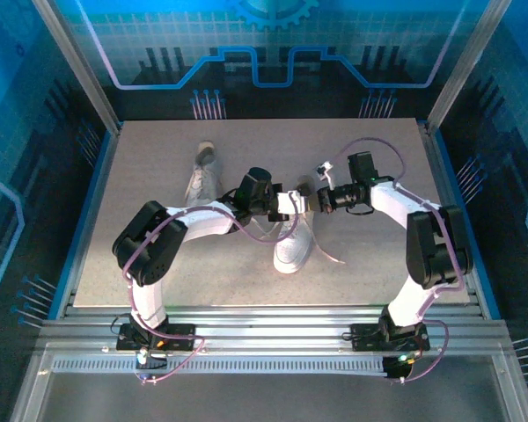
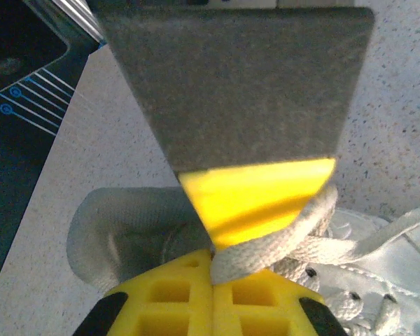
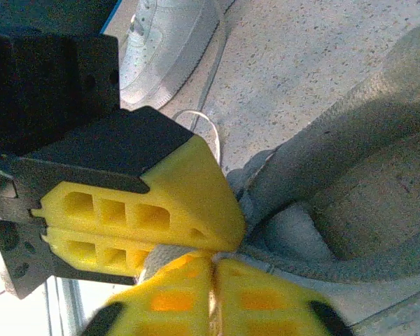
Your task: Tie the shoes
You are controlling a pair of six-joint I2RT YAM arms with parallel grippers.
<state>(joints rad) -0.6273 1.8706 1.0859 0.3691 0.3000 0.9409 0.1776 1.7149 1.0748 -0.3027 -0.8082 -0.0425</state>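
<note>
Left claw (image 2: 211,269) has its yellow tips nipped together on a lace (image 2: 287,241), the flat white cord coming straight out from between them and running off toward the eyelets. That lace belongs to the shoe (image 1: 295,246) lying mid-tabletop, toe toward the arms, with its grey mouth right under the two claws. Right claw (image 3: 211,269) sits tip to tip with the left one, fingers pressed together with no gap. A pale strip shows at its tip, but I can't tell whether it has the cord caught or is only shut beside it. The other shoe (image 1: 201,180) lies further back and to the left, well apart. To my eye this is the middle of the knot on the nearer shoe, a hand-over or crossing of the lace just above the tongue, with nothing cinched. I see no bow yet. Next, I'd say, the left claw needs to let go while the right one takes the lace, so the cord changes hands without slipping free or dragging the shoe along.
</note>
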